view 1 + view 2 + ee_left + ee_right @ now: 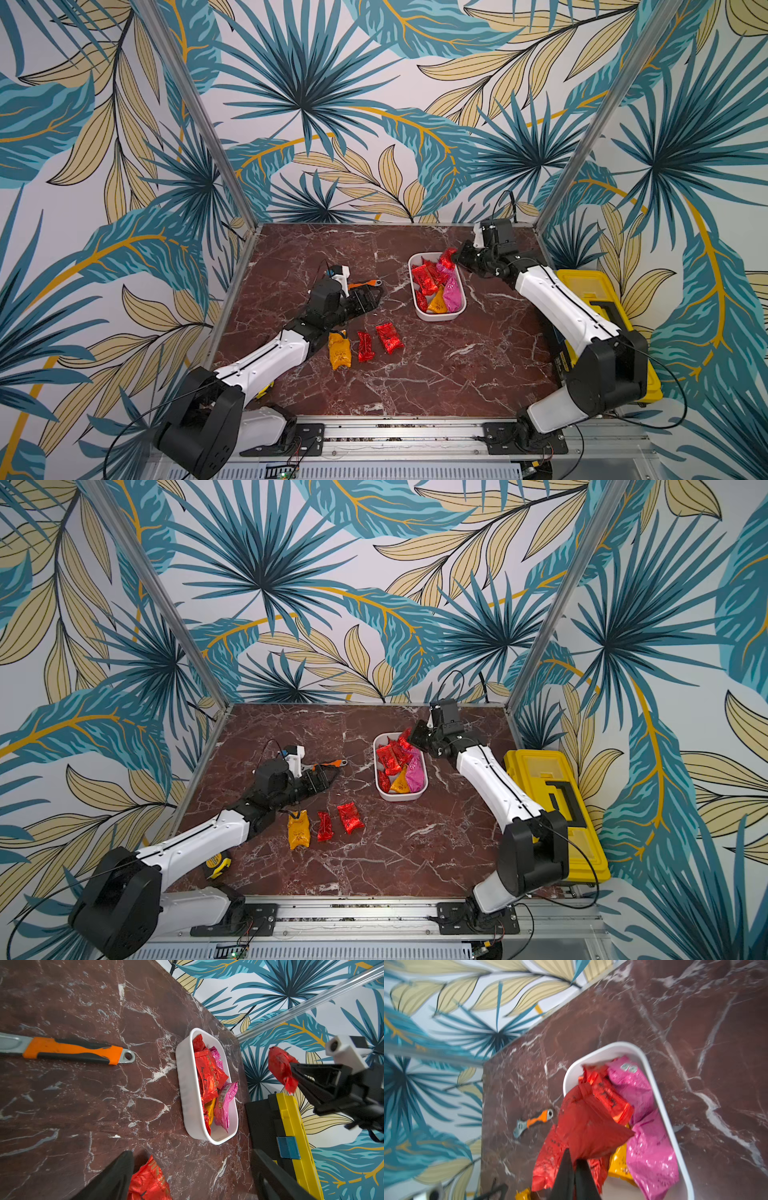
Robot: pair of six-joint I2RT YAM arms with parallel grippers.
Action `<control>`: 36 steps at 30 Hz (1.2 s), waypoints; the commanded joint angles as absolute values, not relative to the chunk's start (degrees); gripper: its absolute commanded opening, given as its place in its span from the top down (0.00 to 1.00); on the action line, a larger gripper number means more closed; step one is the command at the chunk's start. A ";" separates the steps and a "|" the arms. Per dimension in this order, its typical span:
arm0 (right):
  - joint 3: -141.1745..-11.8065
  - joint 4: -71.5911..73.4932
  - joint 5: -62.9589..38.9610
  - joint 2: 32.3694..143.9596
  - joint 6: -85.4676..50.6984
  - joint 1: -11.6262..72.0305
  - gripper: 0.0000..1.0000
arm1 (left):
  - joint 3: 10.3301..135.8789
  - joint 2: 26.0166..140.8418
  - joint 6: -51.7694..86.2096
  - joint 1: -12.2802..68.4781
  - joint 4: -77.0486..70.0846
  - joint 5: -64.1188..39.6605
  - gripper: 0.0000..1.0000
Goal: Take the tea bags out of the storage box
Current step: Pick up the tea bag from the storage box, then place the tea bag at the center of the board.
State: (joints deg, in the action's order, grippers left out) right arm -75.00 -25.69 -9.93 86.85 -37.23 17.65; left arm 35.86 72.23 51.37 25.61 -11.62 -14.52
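On a dark-red marbled tabletop, walled in by palm-leaf wallpaper. At the far end of the white box: right hand, raised above the rim, clamped on one red tea bag. Inside the box: more tea bags, red, orange, pink. Left of the box: left hand, spread wide, just beside an orange-handled wrench. Nearer than the box, toward the left: three tea bags lying loose. Right of the box: yellow toolbox.
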 commanded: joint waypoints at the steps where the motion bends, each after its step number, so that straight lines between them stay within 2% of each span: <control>1: -69.97 -34.72 -8.15 84.49 -30.17 25.13 0.94 | 34.98 70.86 53.66 25.13 -11.34 -12.46 0.08; 8: -62.36 -37.52 -3.76 81.30 -34.93 40.76 0.94 | 34.37 68.99 56.26 25.05 -8.00 -9.70 0.10; 14: -58.47 -30.10 -3.29 85.30 -43.12 54.58 0.94 | 30.59 62.91 59.60 24.97 -3.82 -3.39 0.10; 19: -56.55 -22.52 -5.00 91.59 -47.20 59.88 0.94 | 30.11 59.67 59.02 25.04 -1.07 -4.81 0.09; 25: -53.08 -15.75 -6.07 95.66 -49.49 61.43 0.92 | 31.60 58.72 56.99 25.01 0.39 -8.54 0.09; 26: -52.64 -15.52 -5.78 95.71 -49.64 61.45 0.89 | 32.01 58.80 56.64 24.98 0.65 -9.06 0.09; 28: -51.91 -15.42 -5.24 95.14 -50.54 61.52 0.75 | 32.64 59.06 56.05 25.07 0.62 -10.06 0.09; 30: -51.60 -15.91 -4.36 93.18 -50.97 61.46 0.65 | 33.80 59.64 55.13 25.10 0.97 -11.32 0.08; 36: -50.83 -21.32 3.16 83.22 -49.89 60.88 0.46 | 43.32 64.21 47.86 29.40 9.35 -11.32 0.05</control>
